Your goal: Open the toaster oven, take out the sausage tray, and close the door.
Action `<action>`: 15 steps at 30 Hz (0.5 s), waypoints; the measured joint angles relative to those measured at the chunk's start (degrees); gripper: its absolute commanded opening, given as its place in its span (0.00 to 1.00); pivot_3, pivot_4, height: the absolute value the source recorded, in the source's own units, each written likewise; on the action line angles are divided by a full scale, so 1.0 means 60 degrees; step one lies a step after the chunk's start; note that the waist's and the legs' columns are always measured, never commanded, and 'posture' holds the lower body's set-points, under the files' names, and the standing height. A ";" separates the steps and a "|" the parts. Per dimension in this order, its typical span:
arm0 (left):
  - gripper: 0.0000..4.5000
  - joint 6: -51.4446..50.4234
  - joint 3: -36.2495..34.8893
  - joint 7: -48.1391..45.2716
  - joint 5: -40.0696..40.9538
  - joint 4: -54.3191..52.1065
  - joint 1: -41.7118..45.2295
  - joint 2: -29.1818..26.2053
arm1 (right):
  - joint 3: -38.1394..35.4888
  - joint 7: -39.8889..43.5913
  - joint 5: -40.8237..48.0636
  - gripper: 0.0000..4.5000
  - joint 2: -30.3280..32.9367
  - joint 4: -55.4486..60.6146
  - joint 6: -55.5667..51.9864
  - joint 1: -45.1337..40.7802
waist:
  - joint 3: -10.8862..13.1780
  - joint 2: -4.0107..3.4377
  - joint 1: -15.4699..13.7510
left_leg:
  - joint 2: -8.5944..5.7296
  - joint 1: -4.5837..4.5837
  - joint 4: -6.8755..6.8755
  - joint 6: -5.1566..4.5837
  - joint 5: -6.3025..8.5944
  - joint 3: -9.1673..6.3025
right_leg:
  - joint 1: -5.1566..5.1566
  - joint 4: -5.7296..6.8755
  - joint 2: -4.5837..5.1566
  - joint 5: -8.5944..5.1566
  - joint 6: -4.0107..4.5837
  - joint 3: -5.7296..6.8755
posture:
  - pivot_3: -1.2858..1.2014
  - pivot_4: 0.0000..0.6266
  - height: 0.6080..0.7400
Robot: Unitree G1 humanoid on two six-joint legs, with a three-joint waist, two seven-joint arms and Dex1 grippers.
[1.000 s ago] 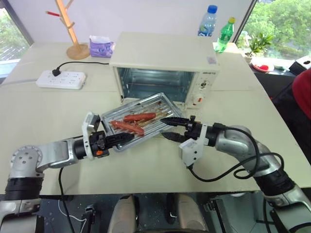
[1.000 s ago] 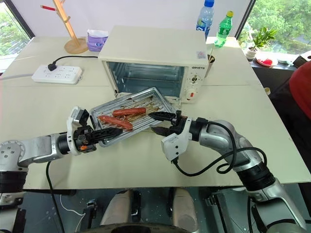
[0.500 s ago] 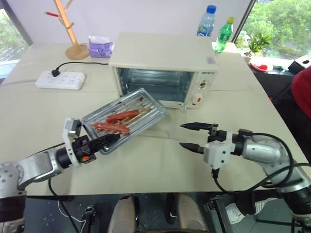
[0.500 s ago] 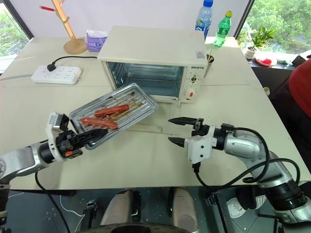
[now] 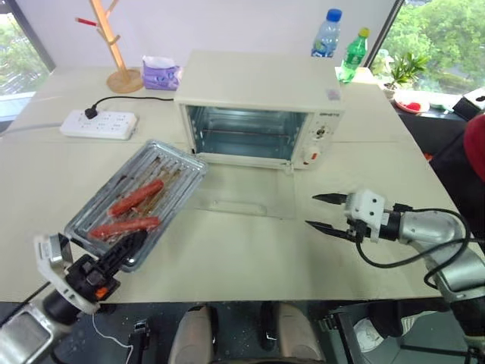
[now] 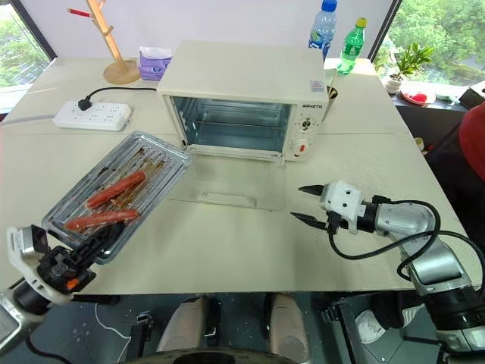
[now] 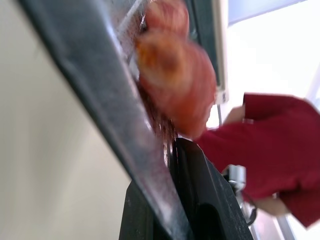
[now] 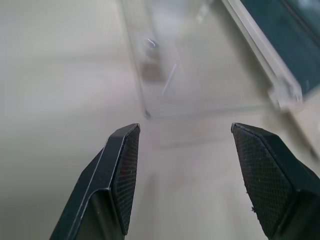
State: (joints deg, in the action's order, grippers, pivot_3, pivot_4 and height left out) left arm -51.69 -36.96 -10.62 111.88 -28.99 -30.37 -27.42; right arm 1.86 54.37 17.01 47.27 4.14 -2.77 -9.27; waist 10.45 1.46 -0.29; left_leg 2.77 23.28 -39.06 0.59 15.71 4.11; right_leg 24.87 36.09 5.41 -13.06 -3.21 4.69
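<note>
The cream-white toaster oven (image 5: 258, 83) stands at the middle back with its cavity bare. Its glass door (image 5: 242, 193) lies folded down flat on the table, bar handle (image 6: 226, 199) toward me. The silver sausage tray (image 5: 136, 201), carrying two reddish sausages (image 5: 135, 198), hangs over the table's near left. My left gripper (image 5: 125, 246) is shut on the tray's near rim (image 7: 100, 100). My right gripper (image 5: 312, 211) hovers to the right of the door, open with nothing between its fingers (image 8: 125, 170), pointing toward the door's glass (image 8: 200, 75).
A white power strip (image 5: 98, 123), a wooden stand (image 5: 121, 76) and a purple tissue pack (image 5: 161, 73) sit at the back left. Two bottles (image 5: 326, 34) stand behind the oven. A person in red (image 5: 474, 152) is at the right edge.
My left gripper has carried the tray away from the oven mouth, toward me and to the left, toward the near left edge. My right gripper has drawn away from the tray to the right and rolled.
</note>
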 measured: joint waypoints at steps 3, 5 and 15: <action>0.00 0.0794 -0.0009 0.0115 0.0003 -0.0601 -0.0613 0.0376 | 0.0027 -0.0030 -0.0202 0.66 -0.0321 -0.0885 -0.0059 -0.0444 | -0.0001 -0.0001 -0.0058 | -0.0002 0.0001 0.0000 -0.0001 0.0001 0.0020 | 0.0001 -0.0003 -0.0010 -0.0001 0.0000 0.0000 | 0.52 0.24 0.87; 0.00 0.1200 -0.0001 0.0236 0.0003 -0.0817 -0.0965 0.0660 | 0.0026 -0.0104 -0.0347 0.66 -0.0571 -0.1424 -0.0058 -0.0722 | -0.0003 -0.0001 -0.0061 | -0.0006 0.0003 -0.0001 -0.0004 0.0002 0.0027 | 0.0001 -0.0006 -0.0013 -0.0001 0.0000 -0.0001 | 0.52 0.24 0.87; 0.00 0.2256 -0.0199 0.0376 0.0006 -0.0796 -0.1586 0.0982 | 0.0294 -0.0093 -0.1126 0.66 -0.1506 -0.3280 0.0643 -0.1524 | -0.0004 -0.0001 -0.0048 | -0.0006 0.0005 -0.0003 -0.0005 0.0003 0.0031 | 0.0002 -0.0010 -0.0032 -0.0001 -0.0001 0.0000 | 0.52 0.24 0.87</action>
State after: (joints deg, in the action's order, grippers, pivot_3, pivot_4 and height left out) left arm -38.16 -38.16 -8.37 111.91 -33.76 -39.88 -21.52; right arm 3.62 53.81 10.25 38.23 -15.54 1.09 -18.41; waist 10.43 1.46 -0.58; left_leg 2.74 23.31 -39.08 0.56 15.73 4.30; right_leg 24.89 36.03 5.22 -13.06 -3.21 4.70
